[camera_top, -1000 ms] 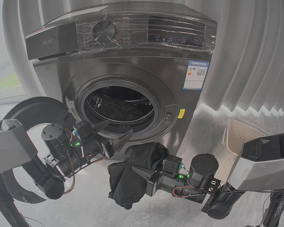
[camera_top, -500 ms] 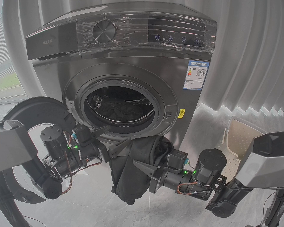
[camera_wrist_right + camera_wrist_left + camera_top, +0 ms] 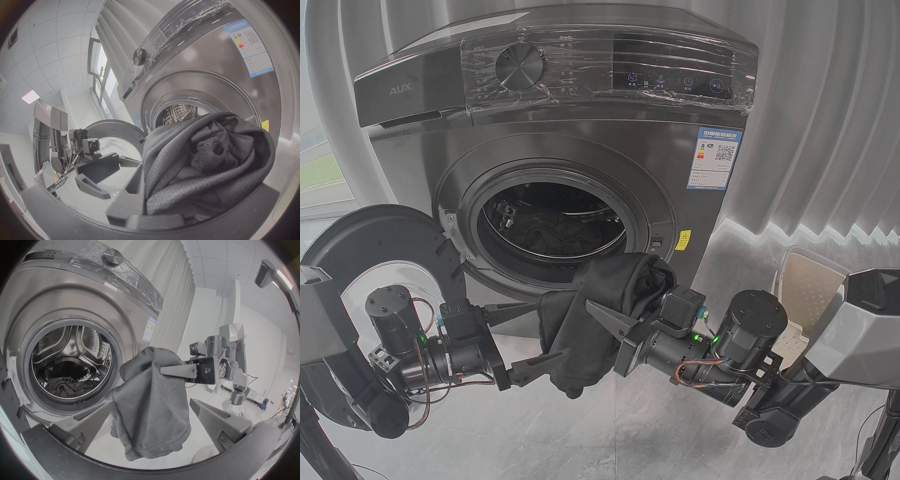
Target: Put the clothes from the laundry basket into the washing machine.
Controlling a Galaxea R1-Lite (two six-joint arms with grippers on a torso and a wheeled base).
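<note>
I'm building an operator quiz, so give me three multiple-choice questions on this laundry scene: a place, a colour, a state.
1. Where is the dark garment? A. In the laundry basket. B. Hanging from the right claw before the washing machine. C. On the floor.
2. What colour is the small sticker on the machine's front? A. Yellow. B. Green. C. Red.
3. How is the machine's door? A. Shut. B. Open. C. Missing.
Answers: B, the claw grips it in the air; A, it stands out yellow on the grey front; B, it is swung aside, baring the drum.
</note>
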